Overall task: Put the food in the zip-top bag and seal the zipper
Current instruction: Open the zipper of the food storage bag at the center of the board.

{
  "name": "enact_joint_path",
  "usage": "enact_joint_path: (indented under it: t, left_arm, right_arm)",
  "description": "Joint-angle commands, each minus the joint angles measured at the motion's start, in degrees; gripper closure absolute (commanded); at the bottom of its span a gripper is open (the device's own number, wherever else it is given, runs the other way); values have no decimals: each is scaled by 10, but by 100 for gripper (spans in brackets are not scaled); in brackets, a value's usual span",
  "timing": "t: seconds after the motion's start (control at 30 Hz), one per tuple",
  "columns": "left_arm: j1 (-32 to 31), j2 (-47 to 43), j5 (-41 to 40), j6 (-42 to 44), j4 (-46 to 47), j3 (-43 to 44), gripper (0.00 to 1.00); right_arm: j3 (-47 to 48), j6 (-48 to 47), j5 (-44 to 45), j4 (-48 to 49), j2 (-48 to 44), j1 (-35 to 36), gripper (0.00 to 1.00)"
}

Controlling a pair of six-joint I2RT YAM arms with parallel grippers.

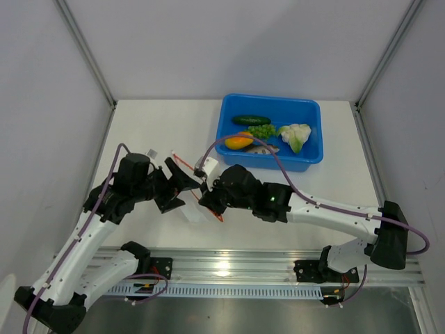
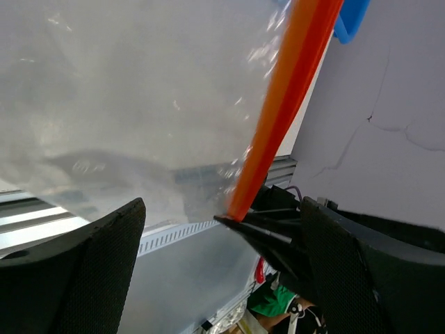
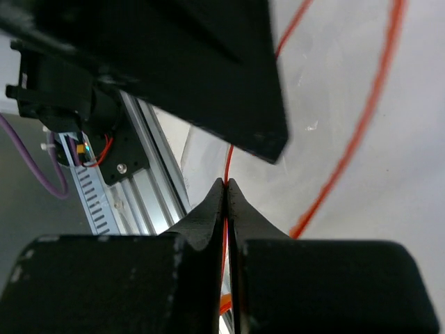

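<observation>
The right gripper (image 3: 226, 191) was clamped tight on the zipper (image 3: 379, 76), its two black fingers pressed together with the thin orange-red strip pinched between their tips at the centre of the right wrist view. From there the strip looped up toward the upper right of that frame. The left gripper (image 2: 222, 209) stood open, its fingers spread wide at the lower left and lower right of the left wrist view. The zip-top bag (image 2: 139, 83) hung as a clear, crinkled sheet across the upper left of that view, not caught between those fingers. In the overhead view the bag sat just left of centre, lifted between the two gripper heads above the white table (image 1: 153, 132). All the food lay in the blue bin (image 1: 316, 129) at the upper right of the overhead frame, well apart from the bag. The dark green cucumber (image 1: 251, 120) was toward the bin's top, the green grape cluster (image 1: 262, 131) just below it, the mango (image 1: 238, 142) at the lower left and the cauliflower (image 1: 295, 136) on the right.
</observation>
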Motion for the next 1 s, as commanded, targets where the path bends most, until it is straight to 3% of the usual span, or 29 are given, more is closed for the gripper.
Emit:
enact_joint_path:
  t: [0.0, 0.27, 0.37, 0.67, 0.87, 0.97]
  left_arm:
    - [-21, -1, -27, -45, 26, -6, 7]
    - [-37, 8, -78, -45, 8, -20, 12]
    - [-41, -4, -85, -43, 11, -32, 24]
    - [-50, -5, -105, -21, 13, -33, 39]
    - [-62, 4, -98, 10, 76, -43, 51]
    - [-64, -5, -96, 25, 111, -55, 63]
  right_arm:
    - [29, -30, 45, -22, 19, 31, 100]
    - [36, -30, 90, -16, 18, 63, 100]
    - [36, -28, 112, -17, 14, 65, 100]
    - [40, -21, 94, -9, 9, 68, 100]
    - [61, -16, 77, -16, 12, 69, 100]
    - [64, -6, 70, -14, 12, 68, 100]
